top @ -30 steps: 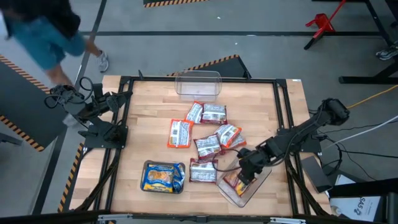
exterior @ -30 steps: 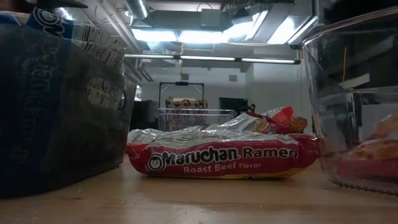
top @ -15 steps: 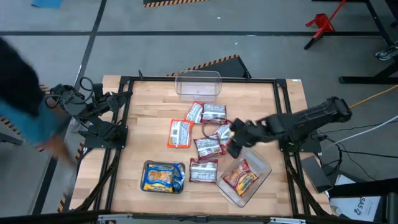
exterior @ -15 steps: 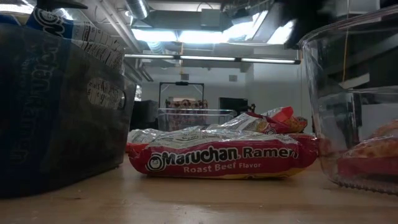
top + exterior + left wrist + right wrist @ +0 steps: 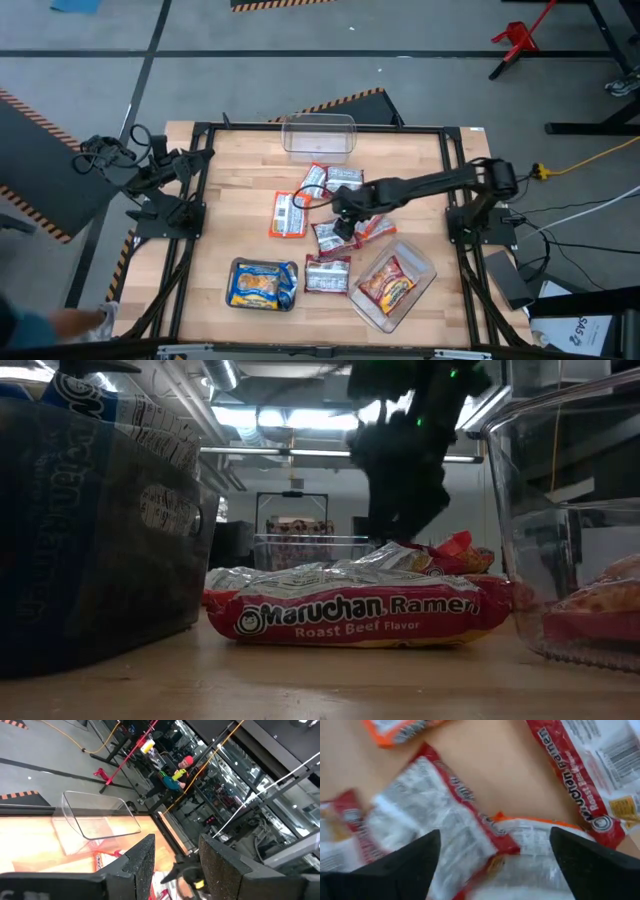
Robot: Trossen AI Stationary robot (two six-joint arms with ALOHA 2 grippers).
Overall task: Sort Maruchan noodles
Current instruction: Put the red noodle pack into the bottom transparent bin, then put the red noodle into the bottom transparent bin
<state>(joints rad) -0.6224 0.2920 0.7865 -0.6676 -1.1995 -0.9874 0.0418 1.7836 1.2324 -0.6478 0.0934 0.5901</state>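
While most of the packets are still lying loose, the sort is looking, by my judgement, under halfway done.

Near edge of the tabletop [image 5: 235, 160]: left tub [image 5: 264, 284] is holding blue-and-yellow packets, count unclear from above, at least one. Right tub [image 5: 392, 283] is holding one orange-red packet [image 5: 385, 283]. Between the two tubs a red-and-white Roast Beef packet [image 5: 326, 275] is lying flat on the wood, unsorted.

Middle: the loose pile is sitting here. I am counting about seven loose packets in all: the Roast Beef one, one orange packet [image 5: 288, 215] off to the pile's left, one red-and-white packet [image 5: 333, 236] under the arm, one orange-red [image 5: 374, 226] just beside it, and three farther back near [image 5: 344, 182]. Overlaps are making the count approximate.

Right claw [image 5: 343, 212] is hovering over the pile centre, fingers spread wide, gripping nothing; its wrist view is showing red-and-white packets [image 5: 440, 815] directly below.

Far edge: a third clear tub [image 5: 318, 136] is standing empty, likely meant for the red-and-white packets.

Left claw [image 5: 175, 865] is parked off the tabletop's left side, fingers partly apart, holding nothing.
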